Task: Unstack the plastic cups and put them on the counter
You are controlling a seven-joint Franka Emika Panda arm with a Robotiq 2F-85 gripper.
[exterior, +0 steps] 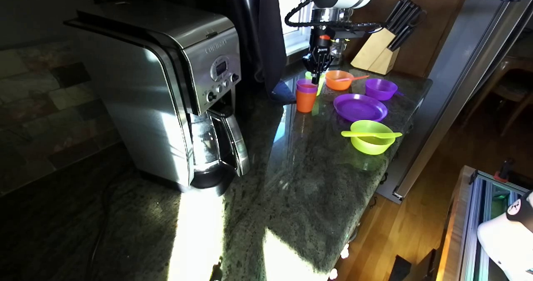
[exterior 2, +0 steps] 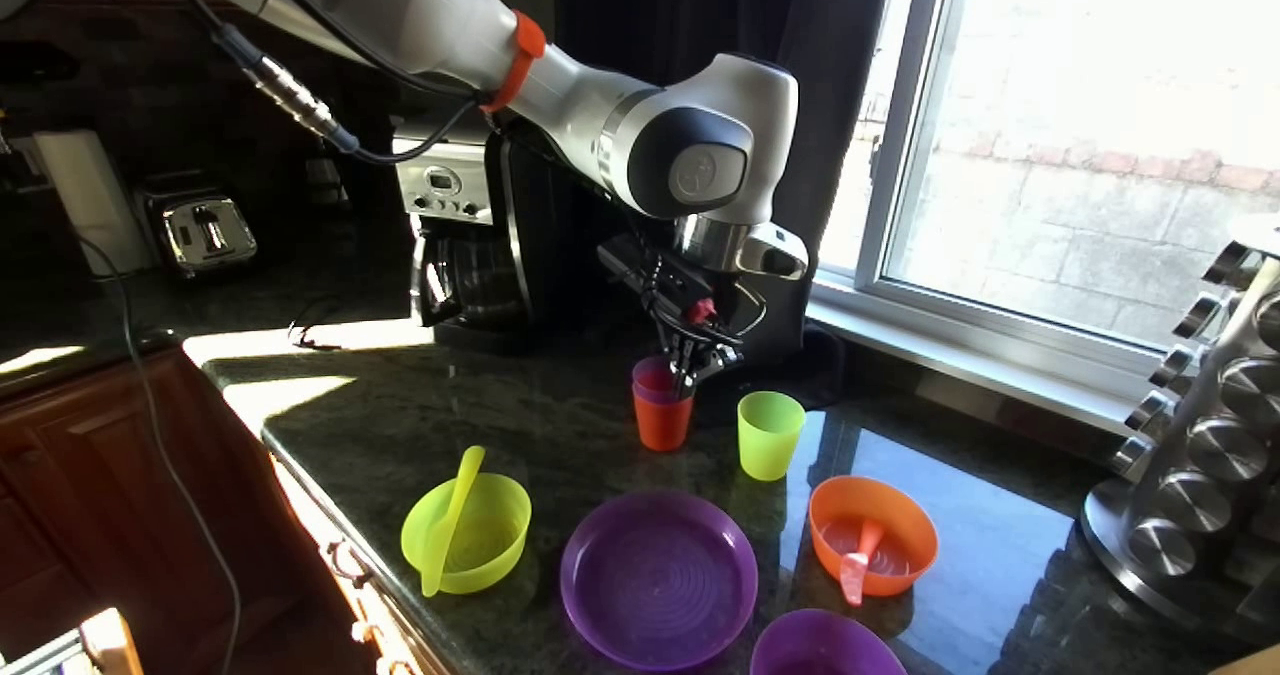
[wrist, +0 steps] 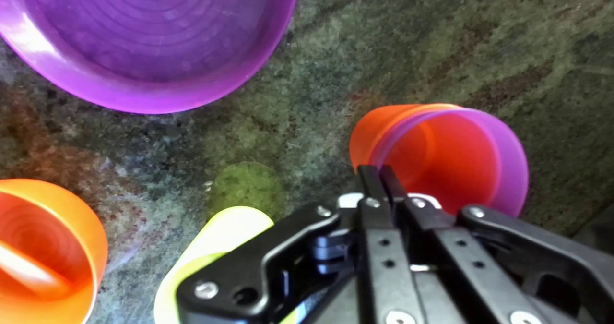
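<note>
The purple cup is nested in the orange cup. The stack stands upright on the dark speckled counter. In an exterior view, the purple cup shows as a band above the orange cup. My gripper points down at the stack's rim. Its fingers are nearly together, with the near rim of the purple cup between them. The orange cup shows below and through the purple wall. A lime green cup stands apart beside the stack; the gripper partly covers it in the wrist view.
A purple plate, a green bowl with a green utensil, an orange bowl with an orange utensil, and a purple bowl stand nearby. The coffee maker, knife block and spice rack are around the counter.
</note>
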